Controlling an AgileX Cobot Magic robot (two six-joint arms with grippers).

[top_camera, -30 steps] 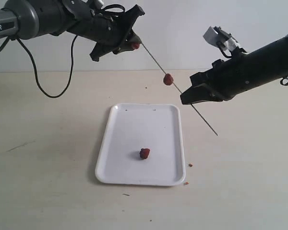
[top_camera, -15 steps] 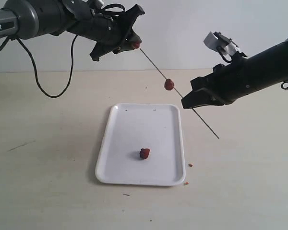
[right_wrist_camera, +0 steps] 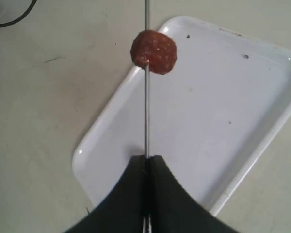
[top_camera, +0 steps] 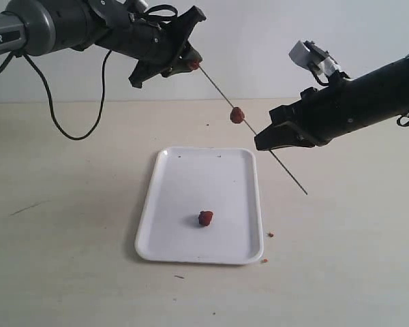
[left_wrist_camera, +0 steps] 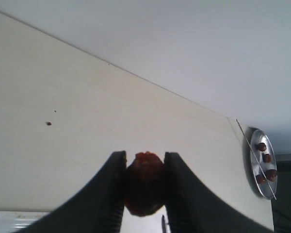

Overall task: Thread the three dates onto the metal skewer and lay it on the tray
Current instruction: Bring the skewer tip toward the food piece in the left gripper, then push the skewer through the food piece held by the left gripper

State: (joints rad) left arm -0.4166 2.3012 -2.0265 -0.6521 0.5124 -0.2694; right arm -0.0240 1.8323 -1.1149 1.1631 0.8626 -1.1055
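Observation:
High at the back left, my left gripper [top_camera: 191,63] is shut on one date [top_camera: 193,65], which sits at the upper tip of the metal skewer [top_camera: 218,88]. The left wrist view shows that date [left_wrist_camera: 145,182] squeezed between the gripper's [left_wrist_camera: 144,160] fingers. The skewer slopes down to the right. A second date [top_camera: 237,114] is threaded on it at mid-length. My right gripper [top_camera: 262,142] is shut on the skewer below that date, over the tray's far right corner. In the right wrist view the skewer [right_wrist_camera: 146,107] runs out of the gripper [right_wrist_camera: 147,158] through the date [right_wrist_camera: 153,52]. A third date [top_camera: 205,218] lies on the white tray [top_camera: 177,177].
Small brown crumbs [top_camera: 270,234] lie on the table beside the tray's right front corner. A black cable [top_camera: 61,122] hangs from the left arm down to the table's back left. The left wrist view shows a round metal plate [left_wrist_camera: 256,167] with several dark fruits far off.
The right gripper with the skewer dipped a little, then rose again. The left gripper with its date has stayed in place.

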